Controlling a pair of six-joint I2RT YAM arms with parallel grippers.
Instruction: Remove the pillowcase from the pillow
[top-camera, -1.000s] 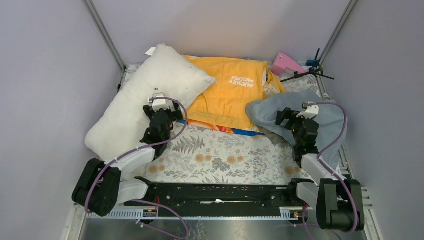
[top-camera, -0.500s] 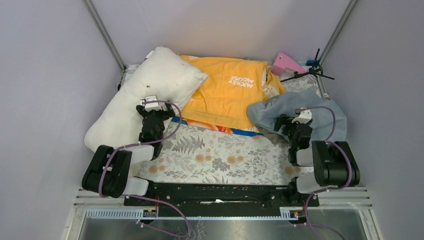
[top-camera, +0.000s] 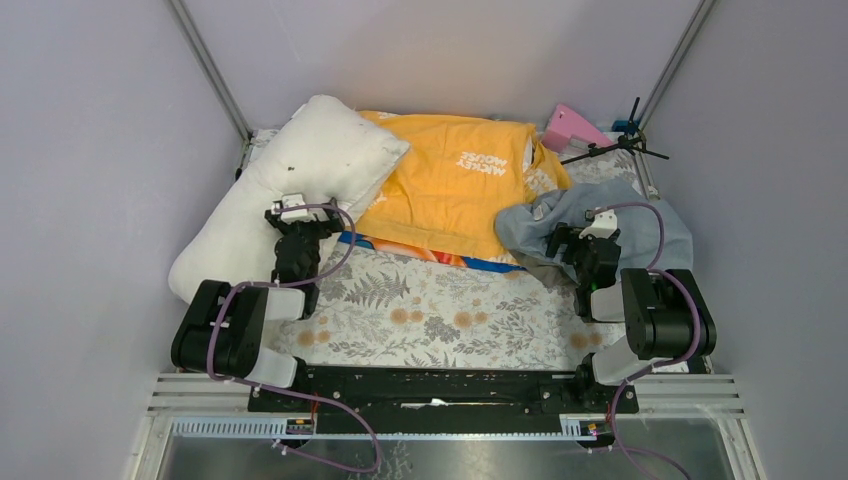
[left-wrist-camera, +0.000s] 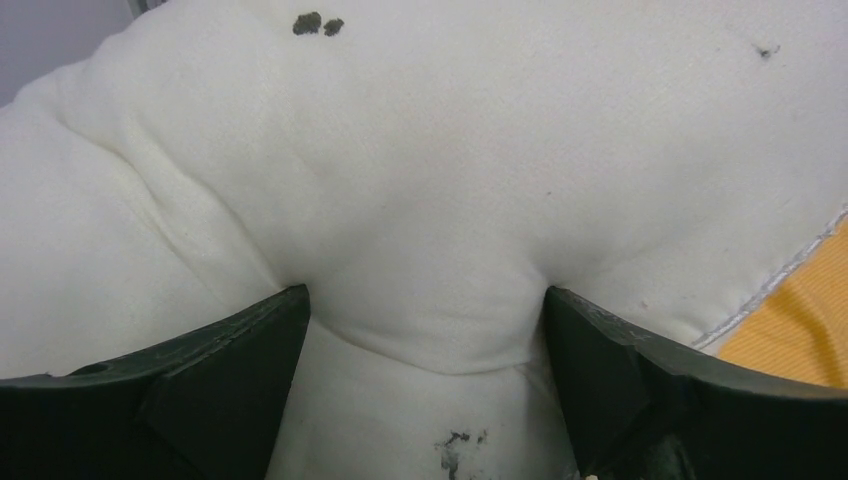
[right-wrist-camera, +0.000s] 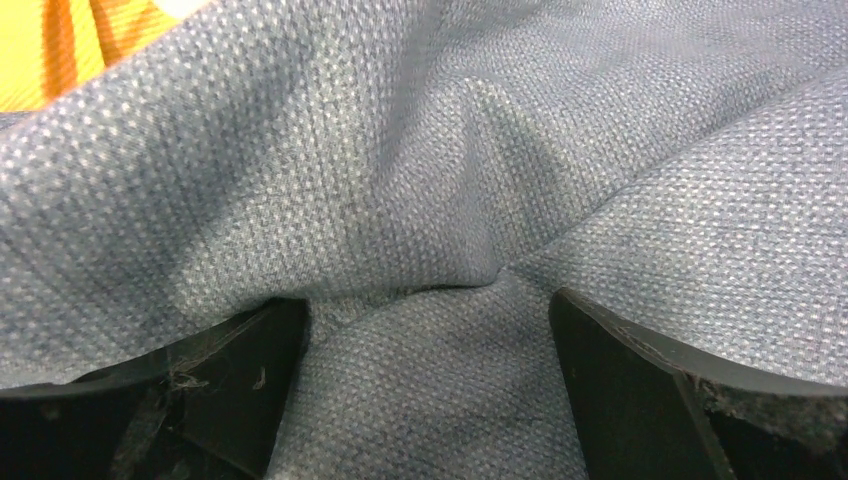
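Floral tablecloth; pillow between left jaws, pillowcase between right jaws.

text: "MICKEY MOUSE" | white lettering, reads upside down in top view | on: orange case

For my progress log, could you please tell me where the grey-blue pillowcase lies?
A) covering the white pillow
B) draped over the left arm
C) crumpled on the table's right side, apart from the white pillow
C: the pillowcase lies crumpled at the right, the bare white pillow at the left, the orange-covered pillow between them.
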